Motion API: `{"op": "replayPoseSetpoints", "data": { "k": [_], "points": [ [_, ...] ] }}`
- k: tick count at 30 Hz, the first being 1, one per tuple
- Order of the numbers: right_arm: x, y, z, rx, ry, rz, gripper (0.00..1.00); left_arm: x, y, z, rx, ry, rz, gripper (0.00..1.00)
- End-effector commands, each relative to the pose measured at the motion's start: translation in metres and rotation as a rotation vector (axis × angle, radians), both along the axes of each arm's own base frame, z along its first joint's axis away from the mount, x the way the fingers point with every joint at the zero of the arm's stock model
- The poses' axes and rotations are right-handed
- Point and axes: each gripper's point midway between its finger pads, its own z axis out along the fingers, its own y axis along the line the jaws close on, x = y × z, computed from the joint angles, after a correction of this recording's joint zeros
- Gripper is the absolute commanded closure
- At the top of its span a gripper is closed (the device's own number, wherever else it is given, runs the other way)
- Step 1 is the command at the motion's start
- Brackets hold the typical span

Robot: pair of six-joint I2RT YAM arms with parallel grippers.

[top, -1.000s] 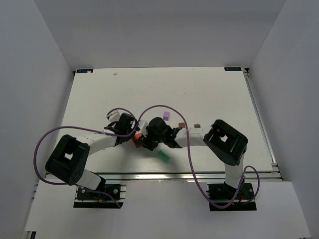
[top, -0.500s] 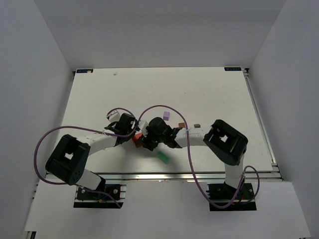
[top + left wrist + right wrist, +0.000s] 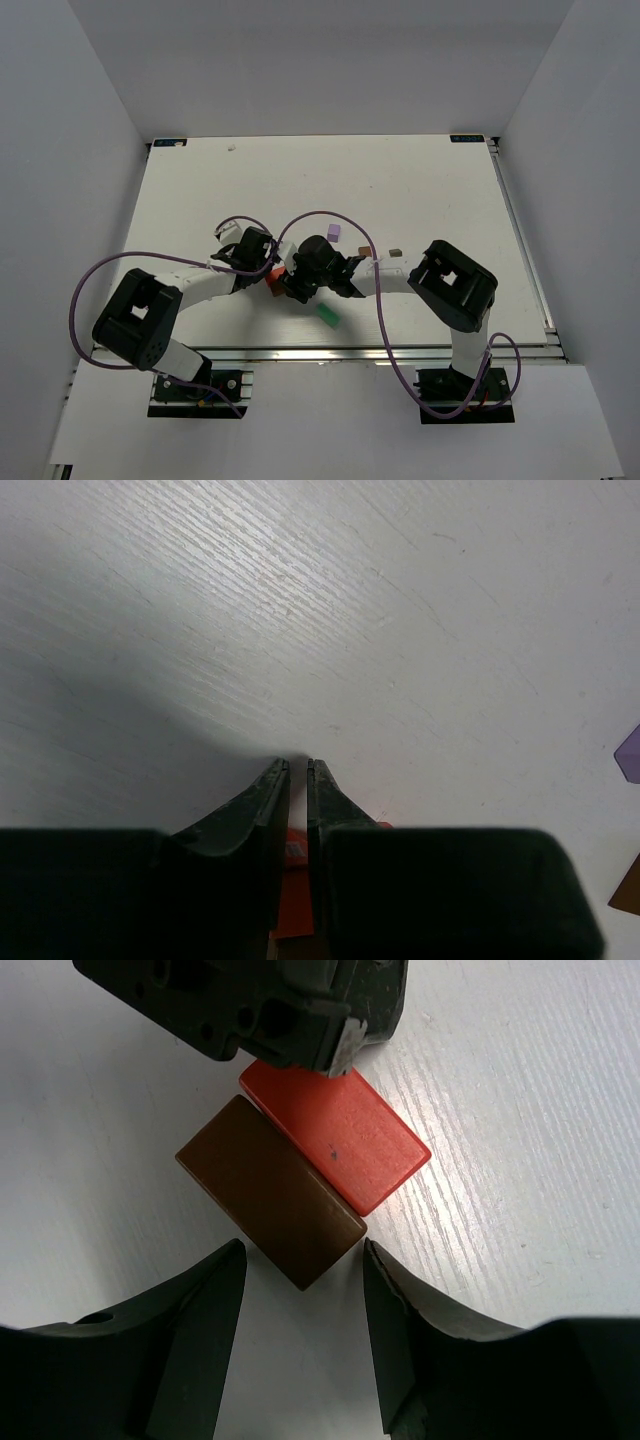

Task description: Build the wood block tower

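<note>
Right gripper (image 3: 302, 1252): mine, jaws parted and holding nothing; the fingertips stand either side of the near corner of the brown block (image 3: 270, 1192), and I cannot tell whether they touch it.
Left gripper (image 3: 297, 766): fingers pressed together, tips down at the far end of the red-orange block (image 3: 345, 1135) (I read this as a steadying press, not a grasp).
Red-orange block: flat on the table (image 3: 420, 190), midway between my two wrists.
Brown block: flat, its long side touching the red-orange block's long side, on the side toward my right wrist.
Other blocks: the green block (image 3: 327, 314) lies nearer the arm bases than the red-orange block; the lilac block (image 3: 334, 233) lies beyond it; two small darker blocks sit well off to its right.
Tower: not begun, by my judgement; nothing is stacked.
Step in hand: probably taking the brown block to set it on the red-orange one.
How to do it well: the brown block sits askew to my jaws, so I would turn the wrist square first. One long face is shut in against the red-orange block, so I would take the free faces. I would close softly so nothing gets shoved, then lift straight up.
</note>
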Motion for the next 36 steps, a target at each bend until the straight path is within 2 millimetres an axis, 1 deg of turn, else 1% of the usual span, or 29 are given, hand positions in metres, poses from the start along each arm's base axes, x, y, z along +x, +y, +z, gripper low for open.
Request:
{"op": "replayPoseSetpoints", "data": {
  "k": [1, 8, 12, 14, 17, 18, 19, 21, 22, 23, 24, 25, 26, 27, 28, 29, 30, 31, 32, 33, 34, 35, 36],
  "points": [
    [0.002, 0.014, 0.016, 0.073, -0.023, 0.022, 0.44, 0.002, -0.007, 0.003, 0.002, -0.004, -0.012, 0.76],
    [0.001, 0.018, 0.019, 0.085, -0.018, 0.03, 0.44, 0.002, -0.007, 0.004, 0.004, -0.005, -0.013, 0.76],
    [0.004, 0.017, 0.02, 0.082, -0.028, 0.014, 0.44, 0.001, -0.002, 0.004, 0.026, 0.003, -0.001, 0.76],
    [0.004, 0.014, 0.018, 0.072, -0.03, 0.007, 0.44, 0.0, 0.004, 0.006, 0.048, 0.003, 0.019, 0.76],
    [0.005, 0.01, 0.019, 0.066, -0.039, 0.0, 0.42, 0.0, 0.01, 0.013, 0.066, -0.008, 0.04, 0.75],
    [0.005, 0.009, 0.022, 0.068, -0.044, -0.004, 0.41, 0.002, 0.01, 0.018, 0.066, -0.023, 0.044, 0.73],
    [0.006, 0.009, 0.023, 0.068, -0.047, -0.007, 0.4, 0.004, 0.011, 0.023, 0.068, -0.034, 0.051, 0.68],
    [0.006, 0.006, 0.027, 0.071, -0.059, -0.011, 0.38, 0.004, 0.017, 0.03, 0.093, -0.045, 0.064, 0.65],
    [0.005, 0.005, 0.028, 0.071, -0.063, -0.01, 0.37, 0.008, 0.017, 0.038, 0.096, -0.061, 0.067, 0.63],
    [0.005, 0.002, 0.034, 0.074, -0.072, -0.011, 0.35, 0.007, 0.021, 0.042, 0.122, -0.062, 0.065, 0.62],
    [0.004, 0.001, 0.038, 0.08, -0.076, -0.013, 0.3, 0.008, 0.022, 0.048, 0.13, -0.073, 0.065, 0.61],
    [-0.001, -0.005, 0.037, 0.06, -0.07, 0.003, 0.12, 0.009, 0.026, 0.059, 0.142, -0.088, 0.069, 0.56],
    [-0.002, -0.01, 0.039, 0.061, -0.077, -0.003, 0.11, 0.009, 0.028, 0.065, 0.15, -0.099, 0.075, 0.54],
    [-0.006, -0.017, 0.047, 0.071, -0.088, -0.004, 0.11, 0.01, 0.033, 0.072, 0.167, -0.115, 0.088, 0.51],
    [-0.005, -0.026, 0.048, 0.054, -0.097, -0.029, 0.11, 0.009, 0.036, 0.086, 0.171, -0.135, 0.091, 0.45],
    [-0.005, -0.033, 0.061, 0.072, -0.114, -0.053, 0.11, 0.009, 0.038, 0.092, 0.175, -0.147, 0.094, 0.41],
    [-0.013, -0.048, 0.051, 0.029, -0.087, -0.064, 0.11, 0.008, 0.042, 0.099, 0.184, -0.16, 0.103, 0.38],
    [-0.013, -0.058, 0.051, 0.013, -0.096, -0.094, 0.11, 0.006, 0.043, 0.11, 0.183, -0.178, 0.095, 0.3],
    [-0.015, -0.066, 0.065, 0.043, -0.108, -0.115, 0.11, 0.005, 0.044, 0.115, 0.181, -0.184, 0.09, 0.24],
    [-0.017, -0.085, 0.055, 0.003, -0.111, -0.159, 0.11, 0.004, 0.04, 0.119, 0.168, -0.189, 0.066, 0.17],
    [-0.017, -0.093, 0.059, 0.006, -0.124, -0.186, 0.11, 0.004, 0.037, 0.123, 0.173, -0.201, 0.017, 0.1],
    [-0.016, -0.1, 0.078, 0.051, -0.155, -0.216, 0.11, 0.003, 0.033, 0.132, 0.153, -0.221, -0.013, 0.02],
    [-0.014, -0.117, 0.074, 0.037, -0.165, -0.291, 0.11, 0.001, 0.022, 0.134, 0.118, -0.22, -0.073, 0.02]
  ]
}}
